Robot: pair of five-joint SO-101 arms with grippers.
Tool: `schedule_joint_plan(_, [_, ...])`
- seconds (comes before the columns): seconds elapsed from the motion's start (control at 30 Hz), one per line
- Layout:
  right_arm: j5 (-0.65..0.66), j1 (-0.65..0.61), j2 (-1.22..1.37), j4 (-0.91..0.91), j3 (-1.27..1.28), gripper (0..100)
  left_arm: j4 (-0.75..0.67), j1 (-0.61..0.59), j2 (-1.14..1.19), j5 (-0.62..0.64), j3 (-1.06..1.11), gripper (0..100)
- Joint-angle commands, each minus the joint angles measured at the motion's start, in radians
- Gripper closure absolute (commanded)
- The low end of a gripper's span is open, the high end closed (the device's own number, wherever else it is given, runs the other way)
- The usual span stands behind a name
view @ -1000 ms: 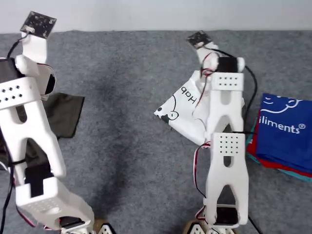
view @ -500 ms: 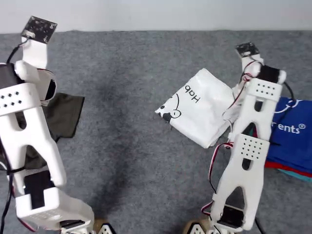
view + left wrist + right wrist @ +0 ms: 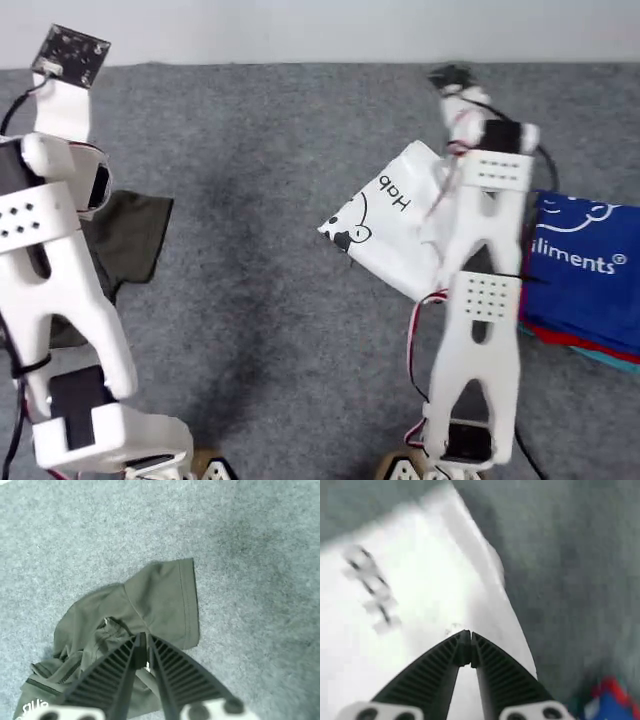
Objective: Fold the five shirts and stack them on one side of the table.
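Both grippers closed over shirts
The left gripper [image 3: 148, 645] is seen with tips pressed together above the crumpled olive shirt [image 3: 150, 600]; the right gripper [image 3: 470, 639] is likewise closed over the white shirt [image 3: 395, 605], laid just beside the blue-topped folded stack [image 3: 585, 270]

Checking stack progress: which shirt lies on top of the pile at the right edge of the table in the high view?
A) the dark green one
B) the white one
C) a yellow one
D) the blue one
D: the blue shirt tops the pile, with red and teal edges showing beneath it, while the white shirt lies on the table.
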Motion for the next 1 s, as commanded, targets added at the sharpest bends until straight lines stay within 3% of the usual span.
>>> schedule_joint_plan(0.0, [-0.005,-0.047,0.027,-0.203,-0.037,99.0,0.020,-0.006,-0.071,-0.006,0.035,98])
schedule_joint_plan(0.17, [-0.002,-0.044,0.166,-0.483,-0.037,99.0,0.020,-0.006,-0.141,-0.009,0.130,98])
schedule_joint_plan(0.3, [-0.002,-0.039,0.243,-0.524,-0.043,99.0,0.018,-0.006,-0.195,-0.011,0.193,98])
schedule_joint_plan(0.63, [-0.018,-0.056,-0.030,-0.148,-0.043,99.0,0.018,-0.006,-0.230,-0.011,0.246,98])
schedule_joint_plan(0.83, [-0.222,-0.068,-0.160,0.125,-0.043,99.0,0.018,-0.006,-0.230,-0.011,0.246,98])
schedule_joint_plan(0.97, [-0.445,-0.050,-0.197,0.156,-0.017,99.0,0.017,-0.002,-0.227,-0.012,0.246,98])
